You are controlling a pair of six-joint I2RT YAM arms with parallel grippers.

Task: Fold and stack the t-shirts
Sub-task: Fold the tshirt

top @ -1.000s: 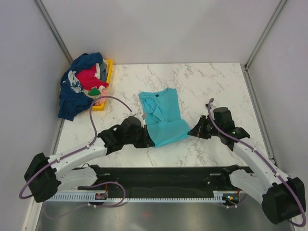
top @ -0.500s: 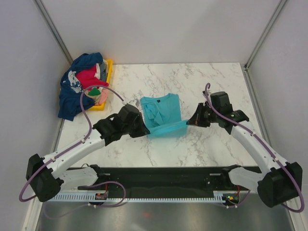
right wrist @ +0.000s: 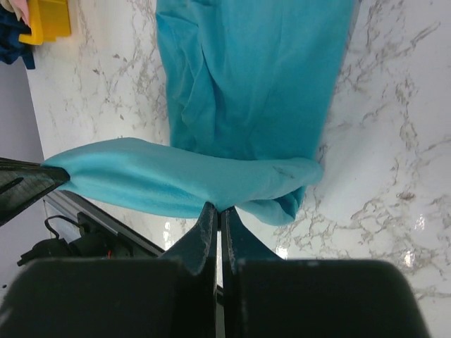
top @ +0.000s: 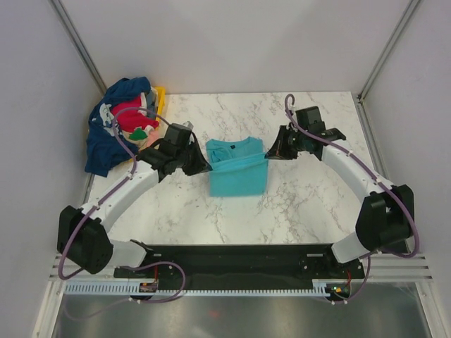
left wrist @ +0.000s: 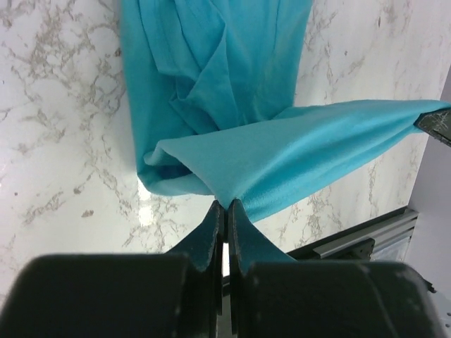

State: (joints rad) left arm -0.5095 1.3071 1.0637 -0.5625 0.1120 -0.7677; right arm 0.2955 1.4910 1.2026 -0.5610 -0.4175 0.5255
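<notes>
Ok, far-left corner of the table (top: 310, 204): yellow tray (top: 161, 98) overfilled with a heap of t-shirts. The navy one (top: 104, 144) hangs out over the tray's left side, the red one (top: 130, 114) is on top, with grey bits behind. Next, left fingers (left wrist: 210, 236) pinched together on the teal t-shirt (top: 238, 176), left corner of its near edge. The shirt is mid-table, that edge held up taut over the flat part. Finally, right fingers (right wrist: 206, 229) clamped on the right corner.

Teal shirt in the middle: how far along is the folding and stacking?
Partway. Done: the teal shirt lies narrowed, its sides folded in. In hand: the left hand and right hand each pinch an end of its edge, lifted for the cross fold. Left: laying that fold, then the pile at the tray; nothing is stacked.
</notes>
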